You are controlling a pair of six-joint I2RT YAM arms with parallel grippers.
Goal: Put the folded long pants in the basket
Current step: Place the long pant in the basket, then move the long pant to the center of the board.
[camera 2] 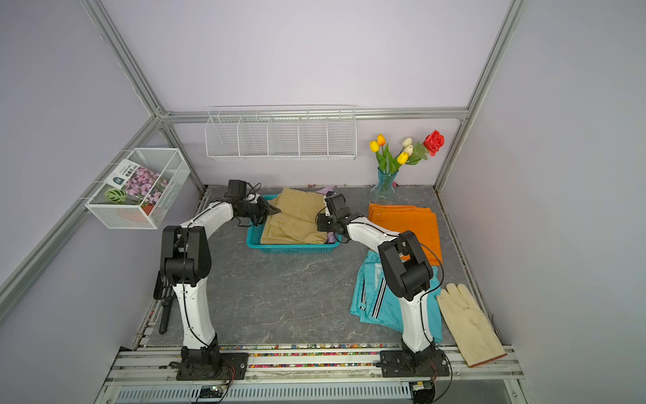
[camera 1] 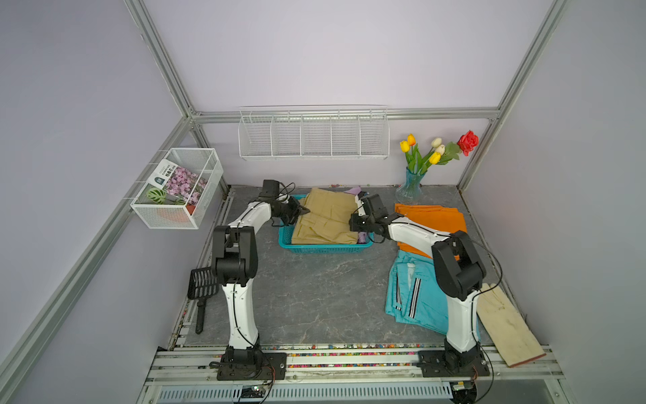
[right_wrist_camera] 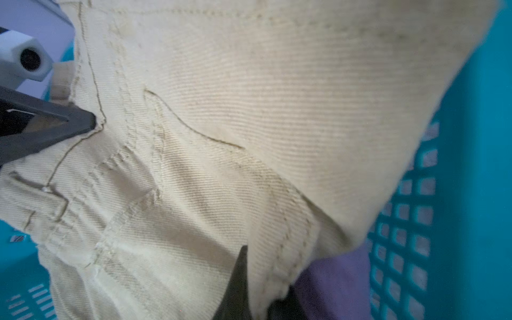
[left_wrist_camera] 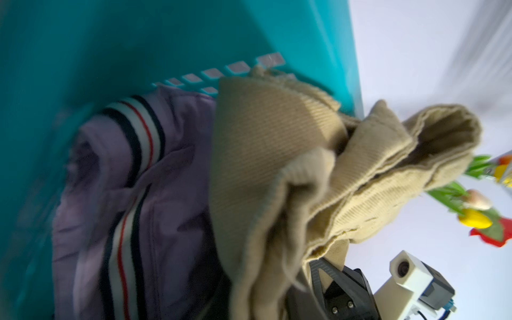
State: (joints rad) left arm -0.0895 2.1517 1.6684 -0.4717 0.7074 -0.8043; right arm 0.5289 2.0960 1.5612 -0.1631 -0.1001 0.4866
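We are noting, nearest the arm bases, the teal pants (camera 1: pixel 416 297) lying flat on the tabletop, partly hidden by the right arm; just behind them the orange pants (camera 1: pixel 433 220) are lying flat too. Both are outside the basket, so two pairs are not yet placed.

Further back, the basket (camera 1: pixel 325 249) is holding the lilac pants (left_wrist_camera: pixel 166 194) at the bottom; the khaki pants (camera 1: pixel 325 217) are resting on top, their far end seeming to ride above the far rim.

We are reading the step in hand as seating this second pair. The left gripper (camera 1: pixel 304 211) is pinched narrow on the khaki edge at the basket's left side; the right gripper (right_wrist_camera: pixel 263 293) is closed tight on a khaki seam at the right side, with lilac cloth showing just beneath.

Next move, in our judgement: both jaws are needing to let go and lift clear without dragging cloth back out. The right arm is sitting nearer the orange pair, so it suits that reach — gripping across the folded edge, so the layers are coming up together.

Farthest back, the vase (camera 1: pixel 410 190) is standing near that pair's far corner.
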